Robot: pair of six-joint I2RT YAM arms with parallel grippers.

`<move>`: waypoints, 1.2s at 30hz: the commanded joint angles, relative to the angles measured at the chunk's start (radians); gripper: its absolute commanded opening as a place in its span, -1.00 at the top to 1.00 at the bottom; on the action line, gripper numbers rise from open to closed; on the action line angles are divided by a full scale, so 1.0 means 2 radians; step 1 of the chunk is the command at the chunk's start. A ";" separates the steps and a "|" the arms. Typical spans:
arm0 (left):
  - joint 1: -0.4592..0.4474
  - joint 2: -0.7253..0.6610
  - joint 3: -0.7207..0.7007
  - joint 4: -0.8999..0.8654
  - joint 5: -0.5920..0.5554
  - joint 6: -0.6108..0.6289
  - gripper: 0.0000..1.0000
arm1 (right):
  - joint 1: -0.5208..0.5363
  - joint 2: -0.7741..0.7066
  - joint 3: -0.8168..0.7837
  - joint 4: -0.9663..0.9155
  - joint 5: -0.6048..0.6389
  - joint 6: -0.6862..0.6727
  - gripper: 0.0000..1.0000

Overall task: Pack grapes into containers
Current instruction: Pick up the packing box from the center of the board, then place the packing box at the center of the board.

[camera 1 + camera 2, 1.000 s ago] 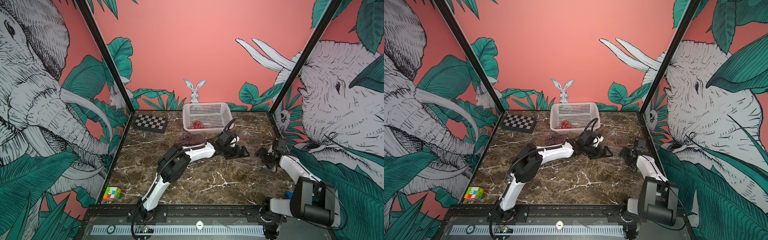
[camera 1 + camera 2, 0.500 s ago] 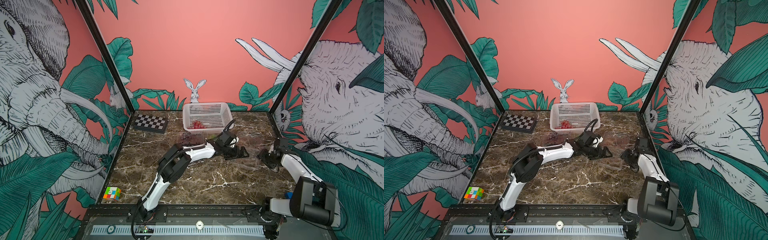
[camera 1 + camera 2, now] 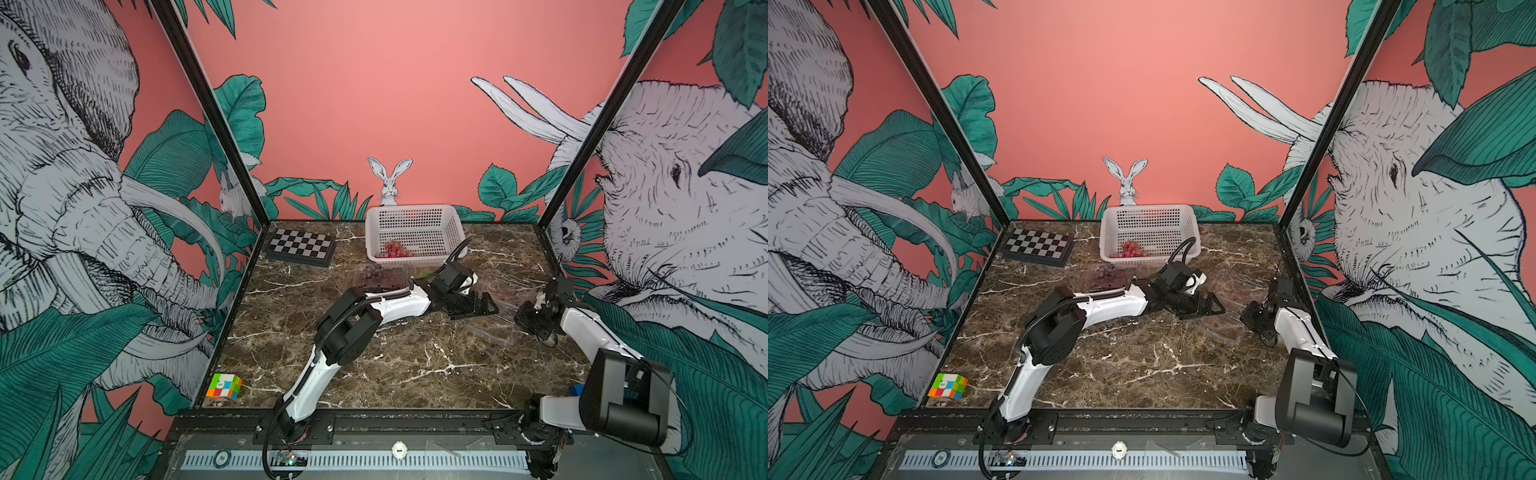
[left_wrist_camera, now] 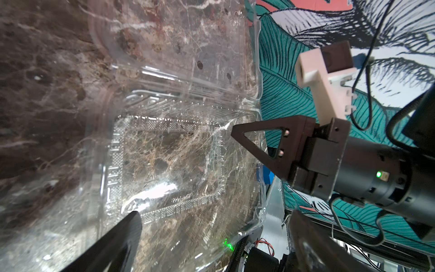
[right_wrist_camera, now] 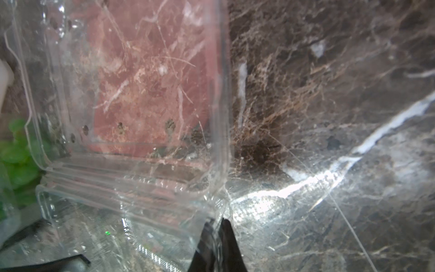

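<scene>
Near left on the table: a colour cube. Mid-right: right fingers pressed together, pinching the rim of a clear container; left fingers spread, at its left edge. Farther: purple grapes in a second container, green grapes alongside. Farthest: red grapes in white basket.

The left arm stretches low and forward, elbow raised, with the left gripper spread wide. The right arm angles inward, with the right gripper pinched closed and pointing toward the left one.
</scene>
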 commanded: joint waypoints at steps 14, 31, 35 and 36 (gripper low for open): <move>0.042 -0.064 0.079 -0.094 -0.003 0.048 -0.99 | 0.001 0.013 0.060 0.112 0.013 -0.010 0.95; 0.104 -0.132 0.037 -0.120 -0.017 0.074 -0.99 | 0.052 0.235 0.257 0.067 0.033 -0.200 0.86; 0.107 -0.138 0.027 -0.121 -0.017 0.076 -0.99 | 0.055 0.257 0.276 0.064 0.055 -0.214 0.85; 0.108 -0.139 0.024 -0.121 -0.016 0.076 -0.99 | 0.054 0.263 0.282 0.063 0.057 -0.215 0.84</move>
